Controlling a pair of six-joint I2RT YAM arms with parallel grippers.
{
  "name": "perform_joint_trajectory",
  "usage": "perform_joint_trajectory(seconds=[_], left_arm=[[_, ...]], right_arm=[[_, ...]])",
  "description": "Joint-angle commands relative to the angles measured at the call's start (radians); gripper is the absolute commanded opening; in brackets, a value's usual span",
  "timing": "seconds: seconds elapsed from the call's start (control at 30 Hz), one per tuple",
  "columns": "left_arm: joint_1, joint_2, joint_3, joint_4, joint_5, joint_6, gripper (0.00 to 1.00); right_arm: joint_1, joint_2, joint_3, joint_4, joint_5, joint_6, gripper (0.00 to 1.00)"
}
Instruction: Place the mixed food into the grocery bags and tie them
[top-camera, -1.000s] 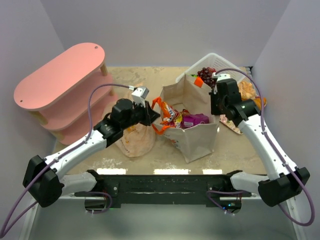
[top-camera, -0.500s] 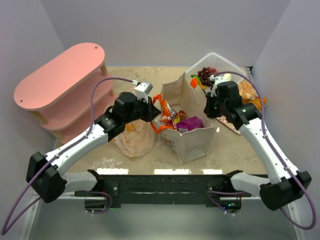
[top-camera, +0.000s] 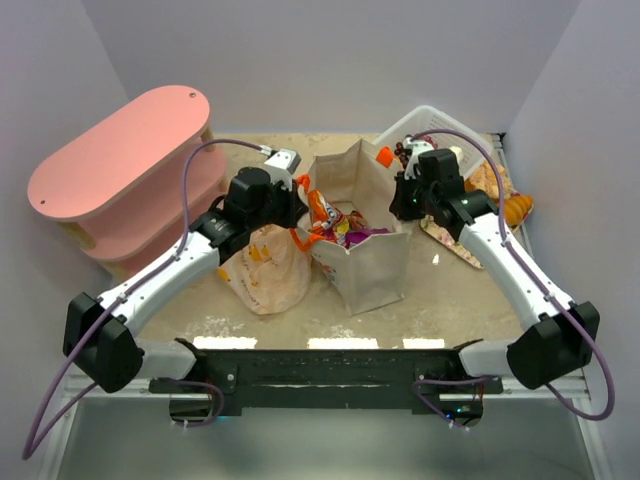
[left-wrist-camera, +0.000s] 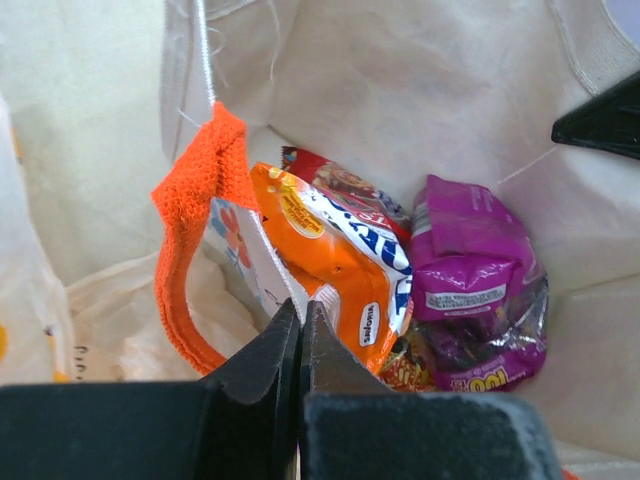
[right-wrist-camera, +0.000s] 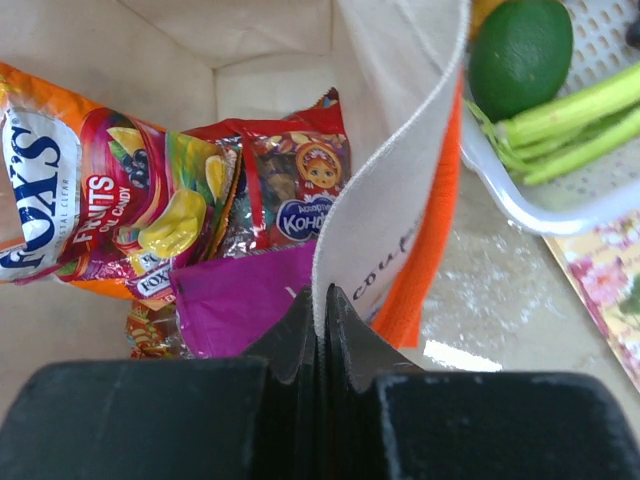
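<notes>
- The left fingers (left-wrist-camera: 283, 345) are pressed together, pinching the printed rim of the tote (left-wrist-camera: 420, 90).
- An orange handle (left-wrist-camera: 185, 250) loops just left of their tips.
- Just past those tips, inside the tote, lies an orange packet (left-wrist-camera: 335, 260). A red packet (left-wrist-camera: 340, 183) peeks out behind it, and a purple packet (left-wrist-camera: 480, 285) lies to its right, touching it.
- The right fingers (right-wrist-camera: 298, 335) are also pressed together, pinching the opposite wall of the tote at its top edge.
- An orange strap (right-wrist-camera: 432, 240) runs down the outside of that wall, just right of their tips.
- Left of the right fingers' tips, inside the tote, the three packets lie overlapping.
- Up and to the right of the right fingers, outside the tote, a white basket (right-wrist-camera: 535, 205) holds a round green vegetable (right-wrist-camera: 520, 55) and leek stalks (right-wrist-camera: 570, 120).
- A floral mat (right-wrist-camera: 600, 290) lies on the surface (right-wrist-camera: 480, 290) to their right.
- From above, the tote stands open on the surface between the two sets of fingers, held by both side walls.
- The plastic bag (top-camera: 268, 272) slumps just beside the tote, on the near side of the left fingers, under that arm.
- A pink shelf (top-camera: 120, 160) stands well apart, left of the left fingers.
</notes>
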Motion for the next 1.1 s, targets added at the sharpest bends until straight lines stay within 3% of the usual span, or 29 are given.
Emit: perform_joint_trajectory(seconds=[0.0, 0.53, 1.07], left_arm=[[0.070, 0.037, 0.102, 0.126, -0.003, 0.074, 0.00], [0.260, 0.302, 0.343, 0.140, -0.046, 0.097, 0.00], [0.321, 0.572, 0.615, 0.206, -0.153, 0.172, 0.00]], right_arm=[[0.013, 0.058, 0.065, 0.189, -0.037, 0.037, 0.00], [0.057, 0.532, 0.430, 0.304, 0.009, 0.091, 0.00], [0.059, 0.938, 0.974, 0.263, 0.001, 0.089, 0.00]])
